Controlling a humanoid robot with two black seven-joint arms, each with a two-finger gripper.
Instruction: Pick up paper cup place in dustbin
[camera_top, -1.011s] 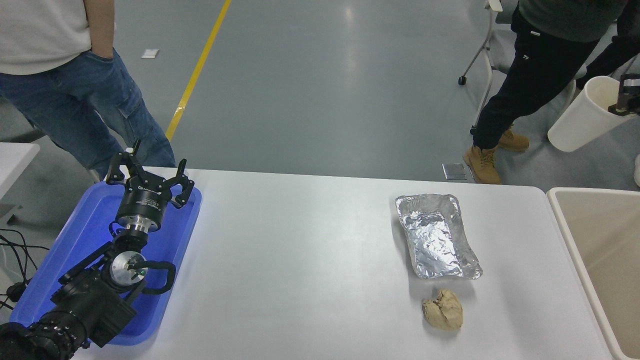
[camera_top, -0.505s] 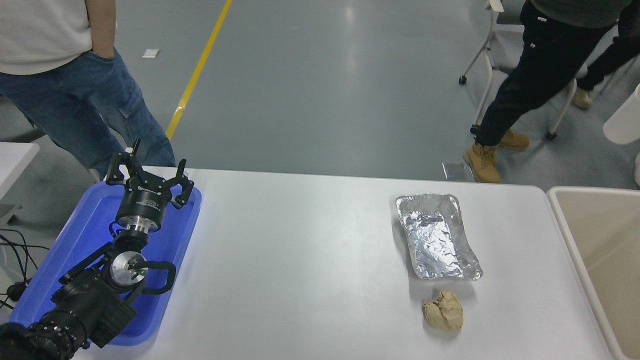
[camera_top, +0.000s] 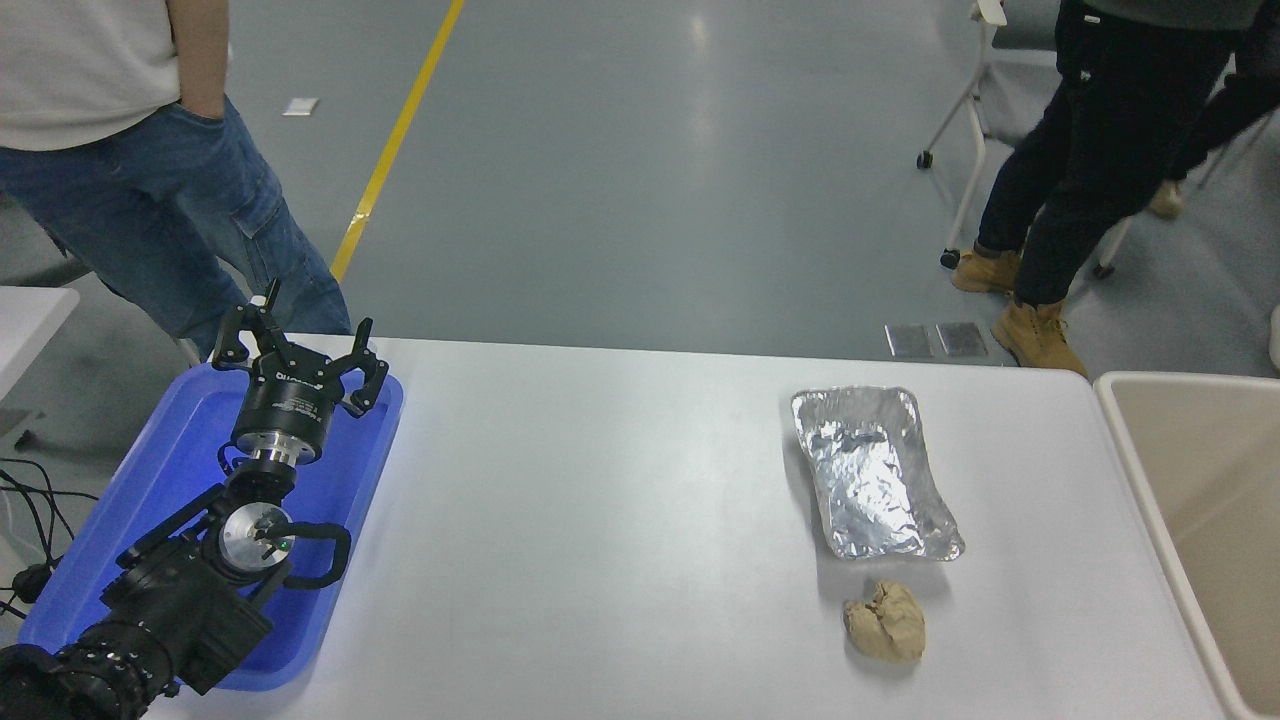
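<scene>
Looking for the paper cup is turning up nothing: it is not showing anywhere on the counter (camera_top: 620, 520) or elsewhere in the head view, so its long axis and its direction from either hand cannot be told. The dustbin (camera_top: 1120, 420), beige with a thick pale rim, is sitting at the 3 o'clock edge of the picture, just beside the counter's right end, and what shows of its inside is bare.

The right arm is not appearing in the view at all. The left hand (camera_top: 298, 352) is hovering over the blue plastic tray (camera_top: 330, 500) at about 9 o'clock, its fingers (camera_top: 368, 378) spreading wide apart and holding nothing; it is well apart from the dustbin, across the whole counter.

Nearer the bin, a silver foil tray (camera_top: 875, 475) is lying at roughly 4 o'clock, with a tan crumpled paper wad (camera_top: 886, 620) near its close end. Two people are standing at the far side, at 11 and 1 o'clock. Judging by this, the cup is either out of frame or already dropped in the bin.
</scene>
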